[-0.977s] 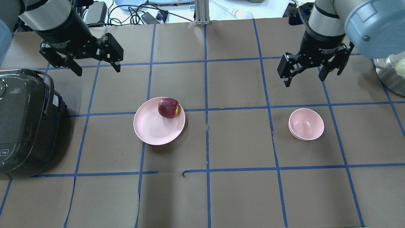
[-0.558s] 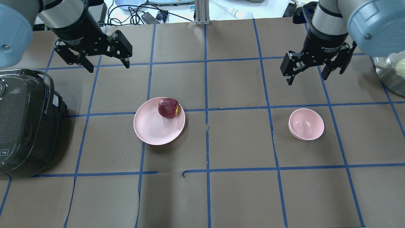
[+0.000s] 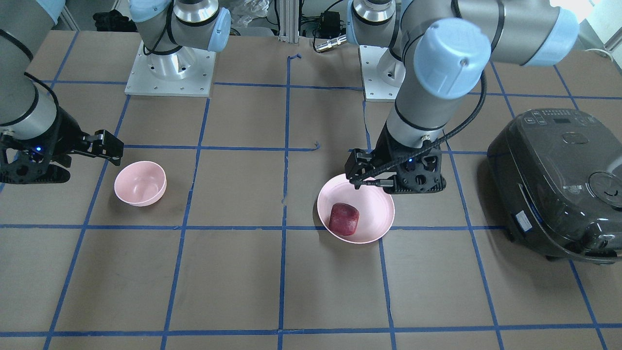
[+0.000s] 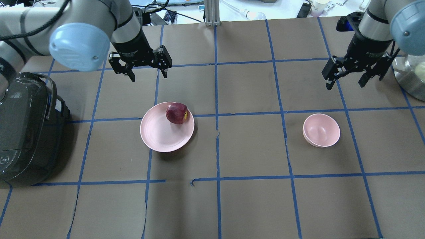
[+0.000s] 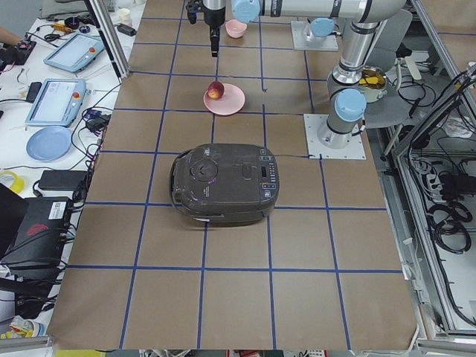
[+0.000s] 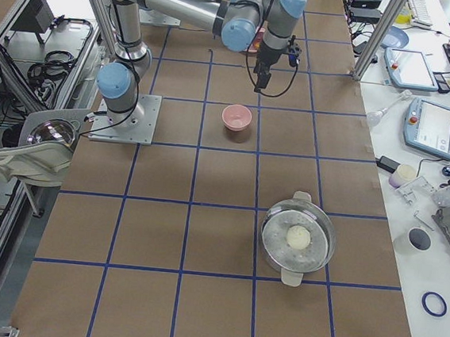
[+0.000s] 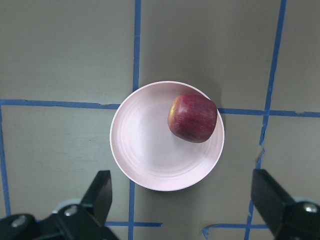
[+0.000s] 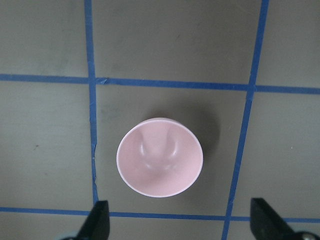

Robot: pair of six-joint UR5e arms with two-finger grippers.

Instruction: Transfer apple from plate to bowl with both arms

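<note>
The dark red apple point(image 4: 177, 113) lies on the far right part of the pale pink plate point(image 4: 158, 136), left of the table's middle. The small pink bowl point(image 4: 321, 130) stands empty on the right. My left gripper point(image 4: 148, 77) is open and empty, raised above the plate; its wrist view shows the apple point(image 7: 193, 118) on the plate point(image 7: 145, 150) between the fingers point(image 7: 101, 190). My right gripper point(image 4: 344, 86) is open and empty, raised beyond the bowl; its wrist view looks down on the bowl point(image 8: 160, 159).
A black rice cooker point(image 4: 26, 129) stands at the table's left edge. A steel pot with a glass lid point(image 4: 411, 79) stands at the right edge. The arm bases point(image 3: 170, 68) are bolted at the robot's side. Blue tape lines grid the brown table.
My left gripper has moved right, to a spot above the plate. My right gripper has moved right and a little farther away. Both stay open; apple, plate and bowl have not moved.
</note>
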